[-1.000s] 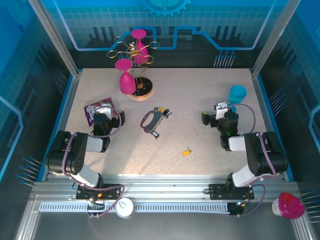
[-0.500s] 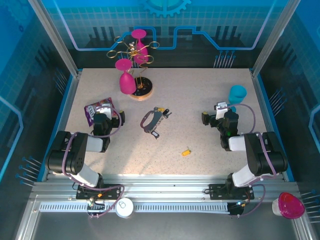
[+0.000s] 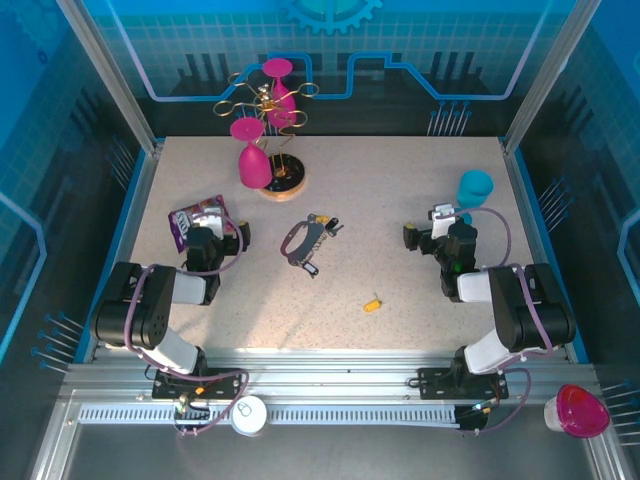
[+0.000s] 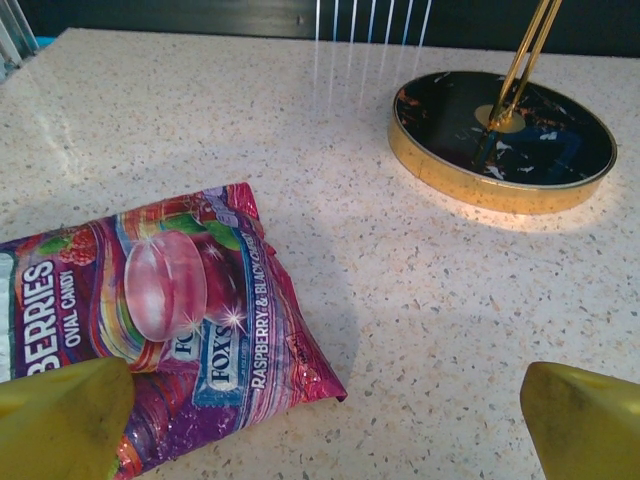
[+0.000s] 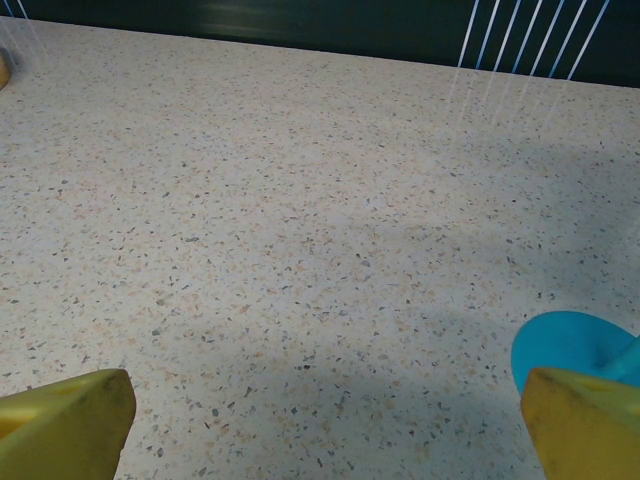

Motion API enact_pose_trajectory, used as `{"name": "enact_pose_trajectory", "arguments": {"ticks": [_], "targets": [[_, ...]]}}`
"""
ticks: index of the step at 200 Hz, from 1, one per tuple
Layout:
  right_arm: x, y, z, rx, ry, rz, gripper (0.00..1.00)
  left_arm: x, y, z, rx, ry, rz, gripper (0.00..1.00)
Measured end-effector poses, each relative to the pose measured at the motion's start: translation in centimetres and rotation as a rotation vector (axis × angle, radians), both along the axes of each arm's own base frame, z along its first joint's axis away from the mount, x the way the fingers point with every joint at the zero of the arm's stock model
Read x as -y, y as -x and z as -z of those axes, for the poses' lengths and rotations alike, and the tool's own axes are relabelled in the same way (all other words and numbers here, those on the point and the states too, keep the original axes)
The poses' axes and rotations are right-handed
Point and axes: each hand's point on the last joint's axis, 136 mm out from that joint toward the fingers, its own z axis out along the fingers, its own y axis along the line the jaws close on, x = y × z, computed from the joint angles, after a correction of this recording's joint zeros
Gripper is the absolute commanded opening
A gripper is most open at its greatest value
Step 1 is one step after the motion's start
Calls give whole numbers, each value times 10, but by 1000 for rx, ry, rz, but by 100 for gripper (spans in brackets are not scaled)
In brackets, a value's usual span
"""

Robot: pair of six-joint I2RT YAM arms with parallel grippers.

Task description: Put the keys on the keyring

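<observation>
Up close, the left tool (image 4: 322, 425) stands spread wide and empty over a glossy purple candy bag (image 4: 180, 300), near the gold-rimmed round rack base (image 4: 500, 140). The right tool (image 5: 325, 420) is equally spread over the bare speckled table (image 5: 300, 200), beside a blue cup (image 5: 565, 345). From above, both arms sit folded low. Between them lies the dark oval keyring (image 3: 297, 245), with small keys (image 3: 322, 226) at its far end and a yellow-headed key (image 3: 373, 305) well apart.

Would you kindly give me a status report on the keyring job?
Left gripper, right gripper open, empty. Keyring mid-table, yellow key loose nearer arms. Candy bag by left gripper, not blocking.
</observation>
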Motion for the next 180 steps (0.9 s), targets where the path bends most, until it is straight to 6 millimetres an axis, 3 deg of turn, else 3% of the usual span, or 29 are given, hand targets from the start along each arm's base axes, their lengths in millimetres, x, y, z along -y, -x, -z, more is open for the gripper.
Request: {"name": "enact_pose_trajectory", "arguments": {"ticks": [42, 77, 91, 105, 122, 133, 152, 180], "targets": [[-1, 0, 0, 0, -3, -7, 100, 0, 13, -13, 51, 2, 0, 99], [-6, 5, -5, 12, -5, -35, 100, -1, 17, -45, 126, 4, -1, 99], [-6, 13, -22, 47, 6, -33, 100, -1, 21, -64, 168, 9, -6, 99], [-8, 20, -51, 115, 10, -32, 100, -3, 27, -81, 201, 29, -21, 99], [-4, 27, -88, 198, -35, 13, 100, -4, 32, -93, 211, 65, -34, 99], [0, 32, -102, 212, -74, 44, 100, -4, 34, -97, 211, 89, -40, 99], [0, 38, -110, 184, -142, 49, 100, -4, 41, -99, 190, 142, -55, 99], [-18, 53, -110, 132, -247, -19, 100, 2, 54, -104, 150, 239, -47, 99]]}}
